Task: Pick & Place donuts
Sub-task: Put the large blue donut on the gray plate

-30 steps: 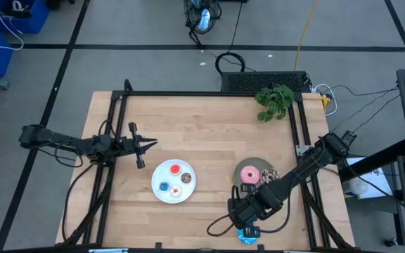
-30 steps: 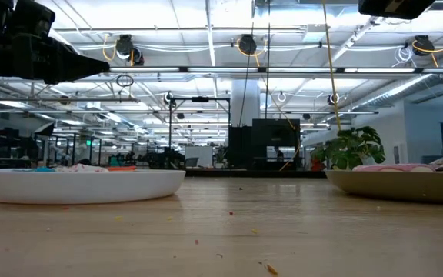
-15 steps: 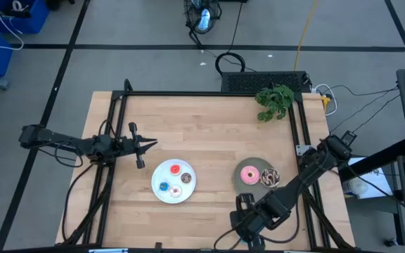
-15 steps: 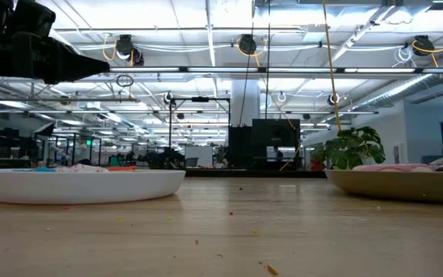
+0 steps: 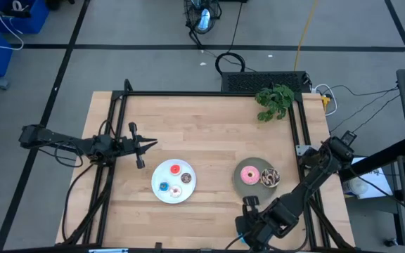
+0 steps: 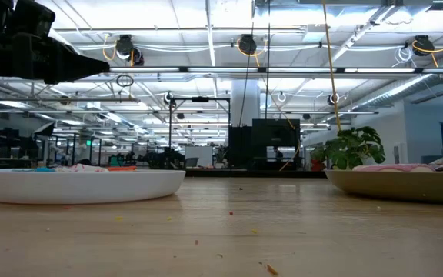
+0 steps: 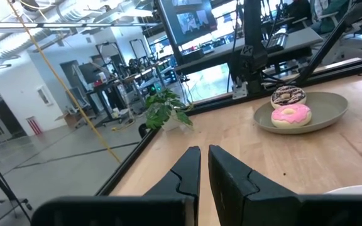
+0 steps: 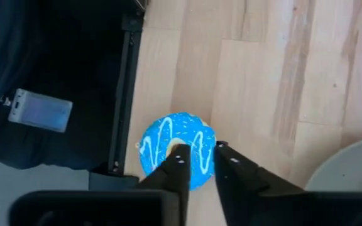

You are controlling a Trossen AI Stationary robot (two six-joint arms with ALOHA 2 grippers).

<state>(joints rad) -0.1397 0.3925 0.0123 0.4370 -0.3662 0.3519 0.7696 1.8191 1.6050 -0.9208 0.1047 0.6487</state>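
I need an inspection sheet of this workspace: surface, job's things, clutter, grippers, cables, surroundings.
Surface: wooden table, small crumbs in the low view.
Job's things: small donuts on the white plate; pink donut and chocolate-sprinkled donut on the grey plate; blue donut near the table's edge.
Clutter: potted plant at the far corner.
Grippers: left gripper shut, waiting over the table's left side; right gripper above the blue donut, fingers narrowly apart.
Cables: coil on the floor behind the table.
Surroundings: blue bins on the floor.
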